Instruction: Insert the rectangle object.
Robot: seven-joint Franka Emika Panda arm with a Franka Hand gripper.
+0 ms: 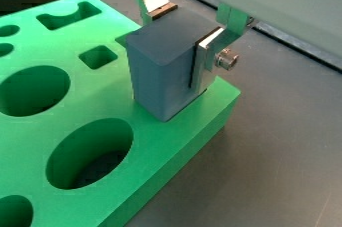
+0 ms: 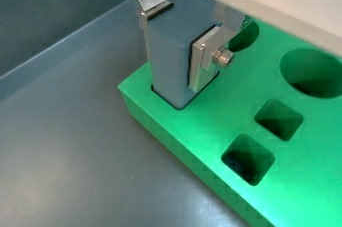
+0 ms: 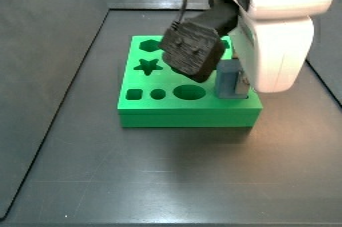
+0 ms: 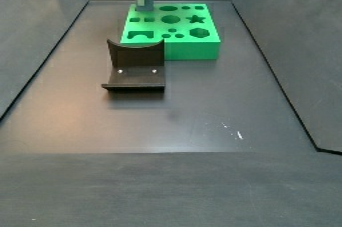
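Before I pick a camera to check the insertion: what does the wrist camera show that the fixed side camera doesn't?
Wrist only: the silver-plate fingers flanking the block, whose lower end sits in a corner hole.

Side only: the dark L-shaped fixture on the floor, and the board's star-shaped hole.

Both: the gripper at the tall blue-grey rectangular block standing upright in the green board with shaped holes.

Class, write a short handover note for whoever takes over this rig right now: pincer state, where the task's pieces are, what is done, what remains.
Pincer: shut on the rectangle object, over a corner of the green board.
Rectangle object: upright, its lower end already in a corner hole of the board, most of it standing above the surface.
Fixture: on the floor, apart from the board.
Done: pick-up, alignment, start of insertion.
Left: probably push it down further, then open the pincer and lift away.
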